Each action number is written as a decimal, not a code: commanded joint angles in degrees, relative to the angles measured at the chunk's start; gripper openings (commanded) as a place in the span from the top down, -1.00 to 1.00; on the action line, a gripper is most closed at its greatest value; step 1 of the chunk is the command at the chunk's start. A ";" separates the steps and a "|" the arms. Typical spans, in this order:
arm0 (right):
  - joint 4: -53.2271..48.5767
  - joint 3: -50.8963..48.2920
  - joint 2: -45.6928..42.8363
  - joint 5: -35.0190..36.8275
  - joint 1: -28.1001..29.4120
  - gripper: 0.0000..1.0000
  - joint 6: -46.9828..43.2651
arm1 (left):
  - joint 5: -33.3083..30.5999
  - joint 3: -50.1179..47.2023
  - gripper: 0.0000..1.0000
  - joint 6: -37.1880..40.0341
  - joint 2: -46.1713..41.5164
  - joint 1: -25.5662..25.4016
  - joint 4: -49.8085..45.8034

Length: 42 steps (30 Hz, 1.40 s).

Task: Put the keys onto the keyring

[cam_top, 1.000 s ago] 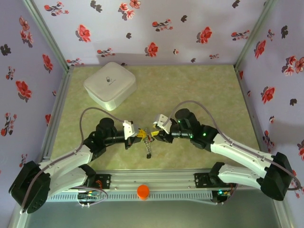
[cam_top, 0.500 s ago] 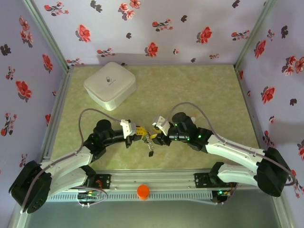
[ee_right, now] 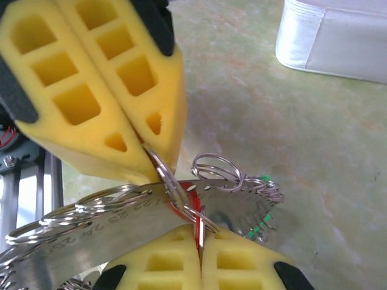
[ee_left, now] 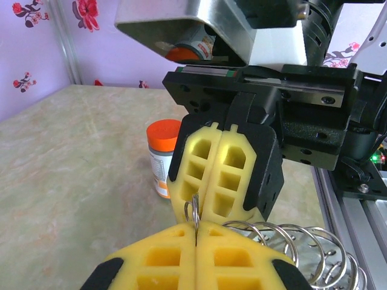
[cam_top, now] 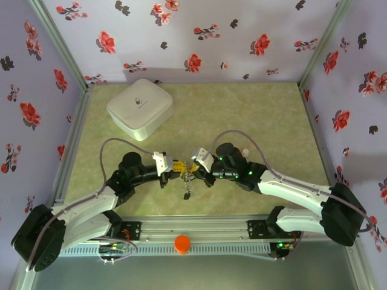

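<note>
My left gripper (cam_top: 179,170) and right gripper (cam_top: 192,171) meet tip to tip above the mat, with the keyring hanging below them. In the left wrist view my left gripper (ee_left: 196,225) is shut on a small split ring (ee_left: 193,208), and the right fingers (ee_left: 233,163) are pressed shut just behind it. In the right wrist view my right gripper (ee_right: 199,232) is shut on a red-tagged key (ee_right: 188,202), through which that split ring passes. The keyring shows as a curved flat grey band (ee_right: 109,223) with stamped numbers. A green tag (ee_right: 259,225) shows behind it.
A white rounded square box (cam_top: 140,108) stands at the back left. A round orange knob stands on the near rail between the arm bases, and an orange-capped bottle (ee_left: 163,156) stands on the mat behind the right gripper. Flowered walls close in the mat on three sides.
The right wrist has slid a little left and toward the near edge, while the left gripper stayed nearly still. The left stays shut and the right has now closed, and the hanging keyring swung slightly.
</note>
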 commanded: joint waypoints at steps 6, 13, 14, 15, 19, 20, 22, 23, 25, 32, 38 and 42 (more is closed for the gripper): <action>-4.87 3.97 3.64 -2.92 2.04 1.00 -2.79 | -0.08 0.40 1.00 -0.10 -0.76 -0.25 4.99; -5.52 3.22 0.37 1.47 1.98 0.70 -4.03 | -0.09 0.45 1.00 1.09 -1.18 -0.25 3.43; -5.64 3.00 -0.49 2.35 1.89 0.55 -4.21 | -0.02 0.49 1.00 1.31 -1.22 -0.26 3.01; -5.95 2.62 -1.57 3.32 1.70 0.48 -4.64 | -0.01 0.42 1.00 1.57 -1.30 -0.20 2.60; -8.82 2.02 -5.50 4.06 0.48 0.38 -7.65 | 0.33 0.65 1.00 2.45 -1.28 -0.25 1.60; -9.83 2.04 -6.30 4.02 0.13 0.38 -8.35 | 0.47 0.75 1.00 2.76 -1.24 -0.25 1.29; -11.55 2.83 -7.53 3.42 -0.46 0.42 -9.68 | 0.95 1.16 1.00 3.38 -1.03 -0.25 0.47; -12.05 3.42 -7.96 2.20 -0.61 0.46 -9.72 | 1.10 1.28 1.00 3.61 -0.90 -0.25 0.21; -11.45 4.52 -8.49 -0.66 -0.95 0.49 -9.15 | 1.78 1.53 1.00 3.82 -0.71 -0.27 0.13; -6.51 4.66 -5.86 -1.92 -0.96 0.46 -7.52 | 3.32 1.55 1.00 4.15 -0.04 -0.25 0.92; -4.46 5.38 -2.93 -4.57 -0.96 0.48 -6.58 | 4.50 1.76 1.00 4.08 0.03 -0.27 1.14; -3.00 5.26 -2.37 -5.31 -0.89 0.54 -6.19 | 5.06 1.74 1.00 3.77 0.09 -0.27 1.21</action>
